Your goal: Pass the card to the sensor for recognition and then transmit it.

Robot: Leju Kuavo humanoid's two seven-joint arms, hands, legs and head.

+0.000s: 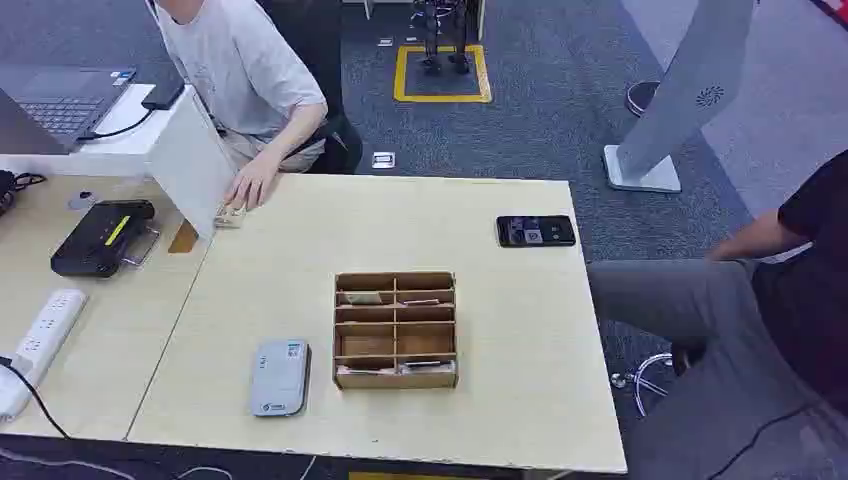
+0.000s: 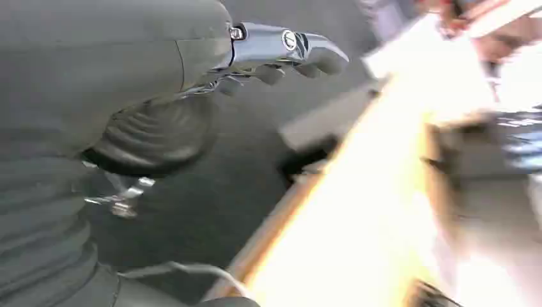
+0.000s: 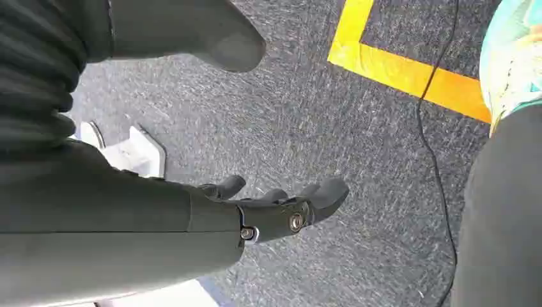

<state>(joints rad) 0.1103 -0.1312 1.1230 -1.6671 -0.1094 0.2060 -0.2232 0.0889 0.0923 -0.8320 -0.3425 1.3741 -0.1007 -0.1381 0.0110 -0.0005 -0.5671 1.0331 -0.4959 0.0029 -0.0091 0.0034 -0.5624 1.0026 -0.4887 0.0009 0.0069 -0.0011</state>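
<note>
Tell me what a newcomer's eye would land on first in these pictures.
A brown wooden compartment box holding cards sits mid-table on the pale wooden table, with a grey rounded card sensor beside it. A black smartphone lies near the far right edge. A person's hand rests at the far left.

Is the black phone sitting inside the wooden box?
No, the black phone lies flat on the table near its far right edge, apart from the wooden box.
</note>
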